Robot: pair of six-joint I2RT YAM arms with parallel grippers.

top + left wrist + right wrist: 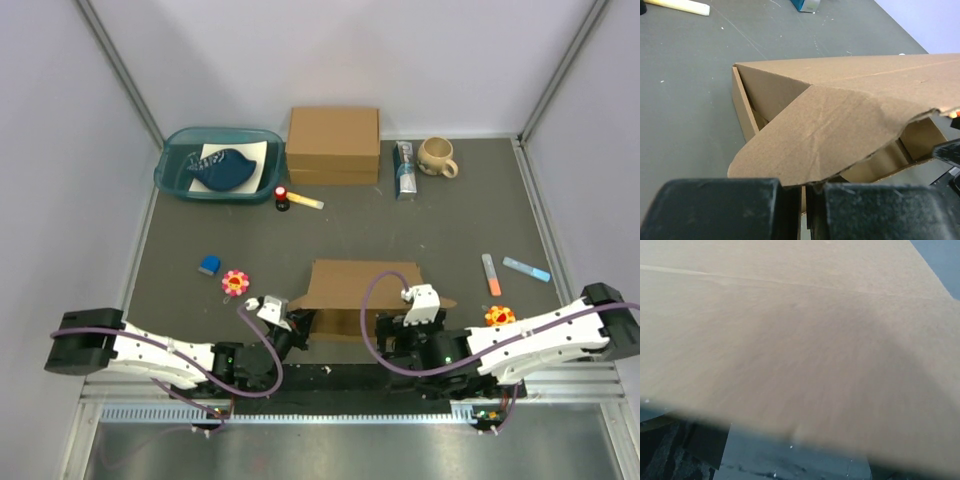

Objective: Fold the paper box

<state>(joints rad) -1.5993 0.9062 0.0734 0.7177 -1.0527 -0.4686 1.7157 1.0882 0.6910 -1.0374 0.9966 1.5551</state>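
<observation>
Dark table [450, 230] — paper box [360, 285] at near edge; left gripper [806, 196] shut and empty under flap [820, 135], right gripper [799, 467] seemingly apart.

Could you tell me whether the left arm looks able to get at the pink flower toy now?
Probably yes: the left gripper is empty under a flap of the paper box, so it has nothing to let go of first. The pink flower toy lies close by with bare table between.

Mug [437, 156], teal tub [166, 170] — cardboard box [333, 140]
</observation>
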